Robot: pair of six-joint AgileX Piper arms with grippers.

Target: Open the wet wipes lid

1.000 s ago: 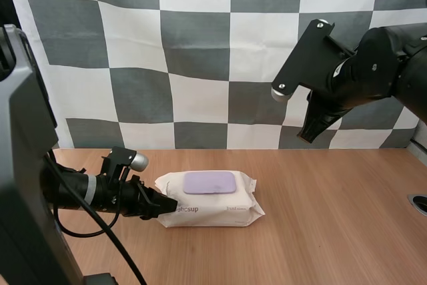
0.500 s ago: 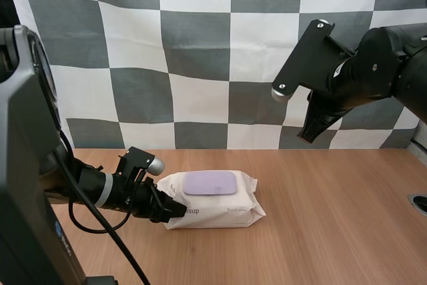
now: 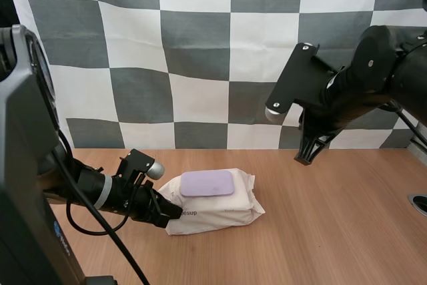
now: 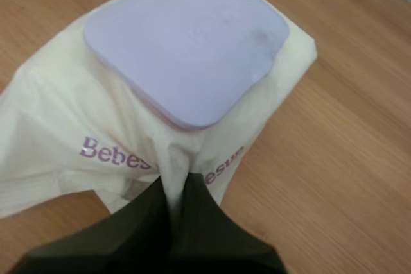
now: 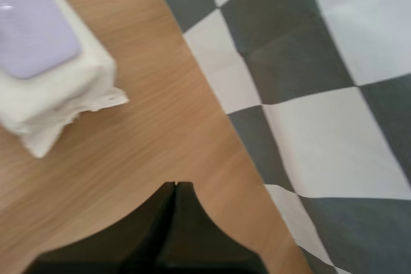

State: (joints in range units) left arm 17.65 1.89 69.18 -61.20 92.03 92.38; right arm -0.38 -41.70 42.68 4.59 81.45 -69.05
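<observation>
Left jaws pinching wipes pack, lid closed, right jaws together

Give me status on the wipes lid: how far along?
Done: left hand is pinching the pack by its wrapper at one end, which should anchor it. In hand: nothing on the lid yet; it lies flat and closed. Left: right hand, shut on nothing, hangs high, off to the pack's right; it likely has to come down and lift the lid.
</observation>
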